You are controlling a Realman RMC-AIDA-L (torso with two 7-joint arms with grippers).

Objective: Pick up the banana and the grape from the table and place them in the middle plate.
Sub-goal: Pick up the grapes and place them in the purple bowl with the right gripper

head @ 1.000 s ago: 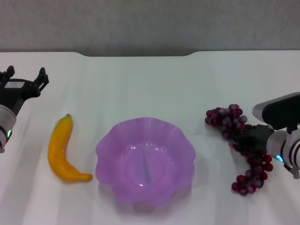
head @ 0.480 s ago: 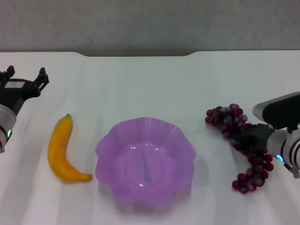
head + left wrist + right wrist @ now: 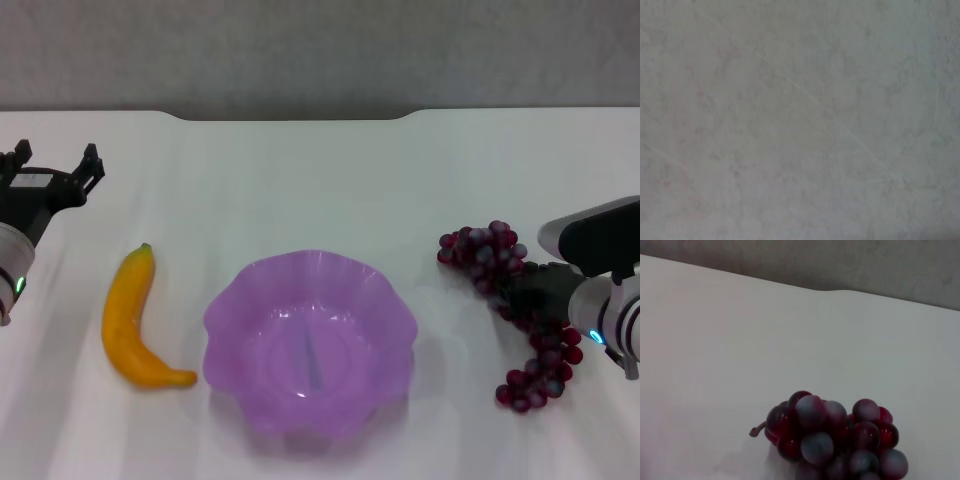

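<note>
The grape bunch [image 3: 487, 250] lies on the white table [image 3: 300, 180] at the right, and its top end fills the bottom of the right wrist view [image 3: 835, 437]. My right gripper [image 3: 528, 293] is down on the middle of the bunch, shut around it. The banana [image 3: 130, 320] lies on the table left of the light-purple middle plate [image 3: 232, 312], which holds nothing. My left gripper [image 3: 55, 162] is open and empty at the far left, behind the banana and apart from it.
The table's far edge [image 3: 300, 115] runs along the back with a grey wall behind it. The left wrist view shows only a plain grey surface.
The lower end of the grape bunch has shifted slightly up and to the right under my right gripper. The left arm, banana and plate have not moved.
</note>
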